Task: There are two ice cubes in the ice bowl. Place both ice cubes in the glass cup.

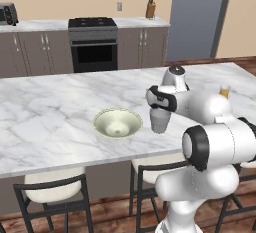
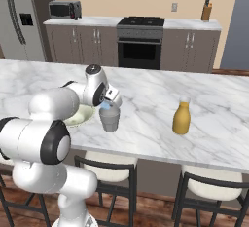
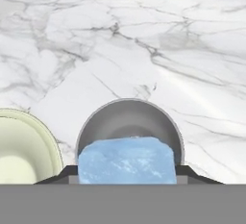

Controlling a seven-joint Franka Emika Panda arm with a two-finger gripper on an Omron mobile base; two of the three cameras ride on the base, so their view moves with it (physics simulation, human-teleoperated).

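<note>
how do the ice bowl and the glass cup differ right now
The ice bowl is wide, shallow and pale cream-green; the glass cup is narrow, taller and grey translucent. The bowl looks empty, while the cup has an ice cube held just above its mouth. Both stand upright on the marble counter.

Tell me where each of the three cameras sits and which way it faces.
Left base view: behind the arm's left, looking forward-down at the marble island; white arm at lower right, ice bowl left of the glass cup.
Right base view: behind the right; arm lower left, orange bottle right of the cup.
Hand view: on the hand, looking down into the cup; claw holds an ice cube.
The base views share island, bowl, cup, stove.
</note>
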